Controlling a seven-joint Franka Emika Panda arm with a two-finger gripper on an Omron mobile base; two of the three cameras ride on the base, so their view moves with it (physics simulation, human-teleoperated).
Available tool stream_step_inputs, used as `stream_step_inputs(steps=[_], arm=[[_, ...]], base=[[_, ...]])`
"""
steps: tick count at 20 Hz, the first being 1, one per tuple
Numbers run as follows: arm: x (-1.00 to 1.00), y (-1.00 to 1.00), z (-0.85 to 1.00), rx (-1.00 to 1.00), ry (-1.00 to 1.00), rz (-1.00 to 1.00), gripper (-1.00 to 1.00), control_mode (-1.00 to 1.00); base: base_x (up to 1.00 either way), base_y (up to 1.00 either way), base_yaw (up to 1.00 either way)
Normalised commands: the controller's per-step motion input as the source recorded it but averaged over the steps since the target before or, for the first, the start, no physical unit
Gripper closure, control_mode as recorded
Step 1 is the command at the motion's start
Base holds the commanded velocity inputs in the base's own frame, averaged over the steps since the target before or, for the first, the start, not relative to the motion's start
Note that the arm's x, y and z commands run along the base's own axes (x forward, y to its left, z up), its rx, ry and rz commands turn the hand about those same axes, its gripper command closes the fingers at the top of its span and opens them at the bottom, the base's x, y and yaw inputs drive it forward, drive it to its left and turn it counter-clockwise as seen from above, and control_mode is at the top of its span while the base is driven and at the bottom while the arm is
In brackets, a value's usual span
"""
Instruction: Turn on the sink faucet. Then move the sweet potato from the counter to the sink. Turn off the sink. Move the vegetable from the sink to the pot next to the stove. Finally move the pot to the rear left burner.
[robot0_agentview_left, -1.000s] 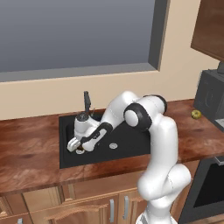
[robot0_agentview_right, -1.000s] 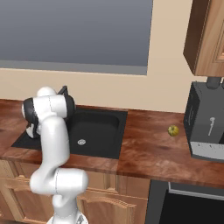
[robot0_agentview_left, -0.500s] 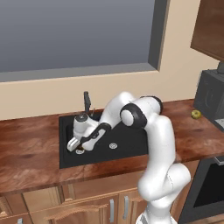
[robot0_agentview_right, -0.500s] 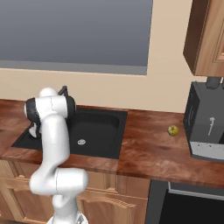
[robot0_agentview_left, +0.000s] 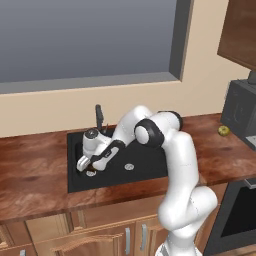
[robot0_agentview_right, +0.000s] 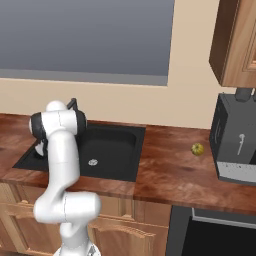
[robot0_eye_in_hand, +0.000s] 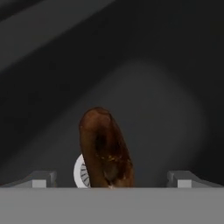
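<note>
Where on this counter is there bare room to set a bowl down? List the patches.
Bare wood left of the sink, and the stretch between sink and the small green fruit. Crowded: the basin's left part, where the open gripper hangs over the sweet potato, and beside the dark appliance.

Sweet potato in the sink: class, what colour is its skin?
Dark reddish brown with orange flecks; the sweet potato shows best in the hand view.

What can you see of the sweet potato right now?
The sweet potato is an elongated, reddish-brown tuber with darker blotches and a rough-looking skin. In the hand view it lies inside the dark sink, partly covering a pale round drain, between the fingertips of the open gripper. The fingers are not touching it.
</note>
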Motion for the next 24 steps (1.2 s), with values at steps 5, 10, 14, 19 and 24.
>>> stream_step_inputs(steps=[5,10,14,19,24], arm=[[0.14,0.06,-0.28,-0.03,0.00,0.01,-1.00,-1.00],[0.01,0.11,-0.30,-0.02,0.00,0.08,-1.00,-1.00],[0.00,0.09,-0.31,-0.03,0.00,0.11,-1.00,-1.00],[0.00,0.09,-0.29,-0.03,0.00,0.09,-1.00,-1.00],[0.06,0.12,-0.29,-0.04,0.00,0.06,-1.00,-1.00]], base=[[0.00,0.00,0.00],[0.00,0.00,0.00],[0.00,0.00,0.00],[0.00,0.00,0.00],[0.00,0.00,0.00]])
